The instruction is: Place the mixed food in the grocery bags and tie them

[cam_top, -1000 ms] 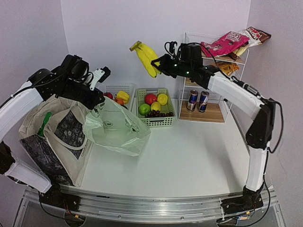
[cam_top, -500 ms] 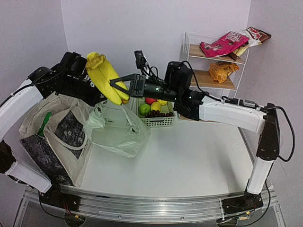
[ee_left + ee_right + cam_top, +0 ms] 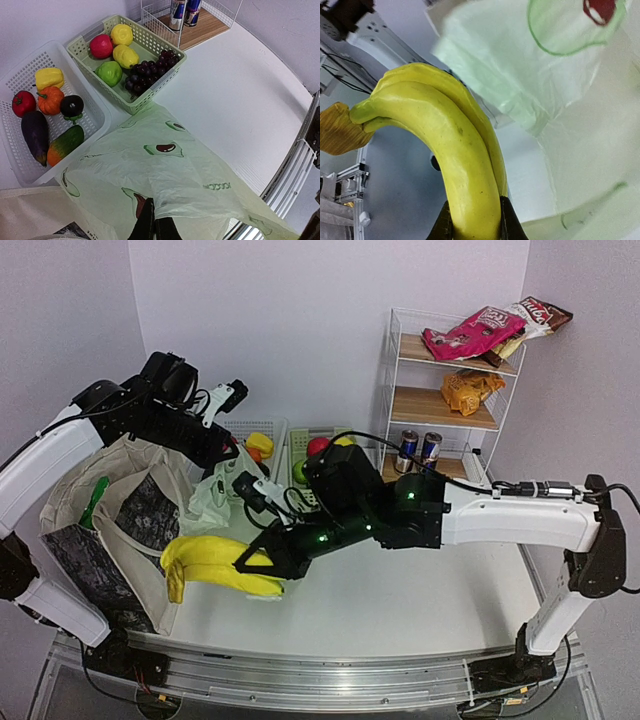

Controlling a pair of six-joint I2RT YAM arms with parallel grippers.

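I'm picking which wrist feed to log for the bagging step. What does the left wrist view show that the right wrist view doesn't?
Left wrist only: the white basket and green basket of produce, the grape bunch, two drink cans on the shelf. Right wrist only: the bananas clamped between the right fingers. Both: the avocado-printed plastic bag.

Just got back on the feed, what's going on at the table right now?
The right gripper is shut on the bananas, holding them well above the front of the table, close to the canvas tote and the avocado-print plastic bag, inside neither. The left gripper is shut on a fold of the plastic bag. The grapes lie in the green basket, and the drink cans stand on the rack.
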